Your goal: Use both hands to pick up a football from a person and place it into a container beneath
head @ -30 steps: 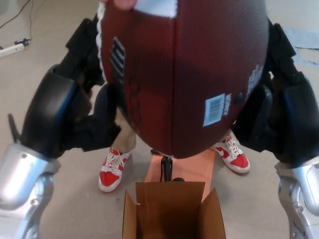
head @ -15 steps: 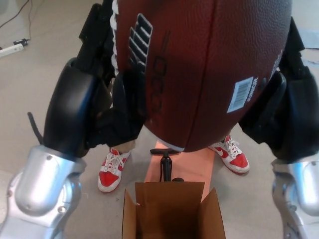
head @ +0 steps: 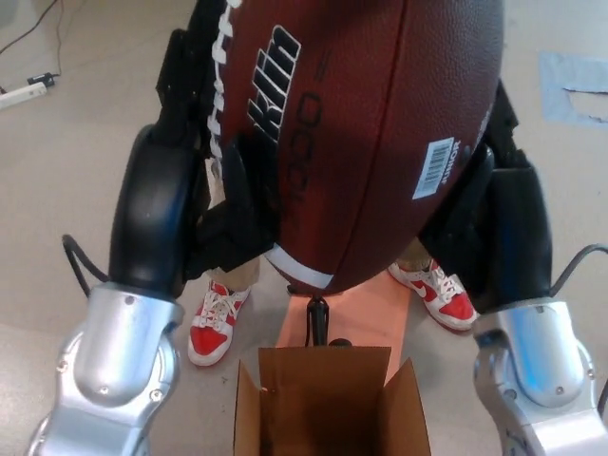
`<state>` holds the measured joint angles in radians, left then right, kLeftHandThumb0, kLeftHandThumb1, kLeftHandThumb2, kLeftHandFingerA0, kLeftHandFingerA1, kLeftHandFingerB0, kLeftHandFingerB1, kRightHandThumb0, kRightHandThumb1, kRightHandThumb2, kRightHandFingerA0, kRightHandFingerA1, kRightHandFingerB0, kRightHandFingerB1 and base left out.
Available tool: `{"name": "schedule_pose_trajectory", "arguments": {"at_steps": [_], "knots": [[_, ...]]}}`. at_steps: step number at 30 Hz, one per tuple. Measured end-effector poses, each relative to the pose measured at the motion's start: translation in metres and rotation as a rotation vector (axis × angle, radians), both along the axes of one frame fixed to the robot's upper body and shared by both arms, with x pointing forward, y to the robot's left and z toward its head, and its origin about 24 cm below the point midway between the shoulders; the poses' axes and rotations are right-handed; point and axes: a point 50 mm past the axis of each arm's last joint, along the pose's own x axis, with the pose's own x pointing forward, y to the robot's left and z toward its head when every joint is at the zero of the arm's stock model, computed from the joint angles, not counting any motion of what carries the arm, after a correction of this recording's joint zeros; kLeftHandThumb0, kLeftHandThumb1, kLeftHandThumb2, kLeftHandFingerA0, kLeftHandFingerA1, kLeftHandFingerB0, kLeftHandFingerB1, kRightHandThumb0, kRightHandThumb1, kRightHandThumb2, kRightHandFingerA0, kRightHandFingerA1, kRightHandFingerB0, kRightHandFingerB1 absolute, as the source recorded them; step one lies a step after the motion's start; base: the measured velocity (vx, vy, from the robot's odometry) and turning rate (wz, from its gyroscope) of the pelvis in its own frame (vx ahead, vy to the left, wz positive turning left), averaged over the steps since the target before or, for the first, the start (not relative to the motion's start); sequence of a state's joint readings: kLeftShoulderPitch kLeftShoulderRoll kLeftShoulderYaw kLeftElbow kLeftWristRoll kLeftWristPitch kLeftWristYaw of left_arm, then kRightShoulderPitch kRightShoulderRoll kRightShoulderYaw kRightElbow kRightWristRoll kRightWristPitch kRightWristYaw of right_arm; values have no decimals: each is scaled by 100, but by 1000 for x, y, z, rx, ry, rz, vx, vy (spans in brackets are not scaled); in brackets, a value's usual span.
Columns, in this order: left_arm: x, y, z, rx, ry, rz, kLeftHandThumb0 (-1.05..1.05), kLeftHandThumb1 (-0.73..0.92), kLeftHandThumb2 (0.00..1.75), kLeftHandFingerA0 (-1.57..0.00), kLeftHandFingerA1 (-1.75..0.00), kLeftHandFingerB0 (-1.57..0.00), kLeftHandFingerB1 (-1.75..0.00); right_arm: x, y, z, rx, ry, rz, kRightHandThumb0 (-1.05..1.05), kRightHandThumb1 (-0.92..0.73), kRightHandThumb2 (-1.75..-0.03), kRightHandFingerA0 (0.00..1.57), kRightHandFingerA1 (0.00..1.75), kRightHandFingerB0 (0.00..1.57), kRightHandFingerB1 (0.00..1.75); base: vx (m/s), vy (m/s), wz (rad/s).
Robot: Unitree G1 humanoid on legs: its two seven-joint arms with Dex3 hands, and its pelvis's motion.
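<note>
High between the two arms, the football [head: 366, 133] is squeezed by the left hand [head: 204, 204] and right hand [head: 489, 218], each pressed flat to its flank. Judging by the cardboard box [head: 328, 404] open directly beneath, near the robot, lowering straight down with equal inward pressure should seat it.

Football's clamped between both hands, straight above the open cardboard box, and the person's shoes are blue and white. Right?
Not quite: the head view shows the person's shoes are red and white. The rest holds: football between the left hand and right hand, above the open cardboard box.
</note>
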<state>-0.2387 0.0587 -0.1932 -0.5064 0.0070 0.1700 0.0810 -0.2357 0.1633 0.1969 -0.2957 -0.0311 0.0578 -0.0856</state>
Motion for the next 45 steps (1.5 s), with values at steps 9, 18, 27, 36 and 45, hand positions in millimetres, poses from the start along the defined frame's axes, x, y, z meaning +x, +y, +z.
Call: {"name": "schedule_pose_trajectory", "arguments": {"at_steps": [9,18,27,36,45], "knots": [[14,-1,-22,-8,83,10,-79,79,101,0,-9,0,-15,8,2,-20,-22,104,-19,-72,-83,-114,0,19,1,22,0,0,0],[32,0,-49,0,218,20,-79,77,98,0,-7,0,-15,20,-1,-43,-68,211,-40,-74,-89,-116,0,15,0,18,0,0,0],[43,2,-78,5,349,31,-77,77,95,0,-6,0,-12,33,-2,-71,-100,327,-30,-69,-92,-85,0,2,0,12,0,0,0],[54,5,-116,-3,505,35,-78,87,117,0,-14,0,-16,44,-2,-107,-118,475,-4,-80,-91,-115,0,10,0,11,0,0,0],[65,9,-124,-3,549,33,-79,78,96,0,-4,0,-11,56,-3,-117,-98,513,19,-78,-92,-115,0,11,0,11,0,0,0]]}}
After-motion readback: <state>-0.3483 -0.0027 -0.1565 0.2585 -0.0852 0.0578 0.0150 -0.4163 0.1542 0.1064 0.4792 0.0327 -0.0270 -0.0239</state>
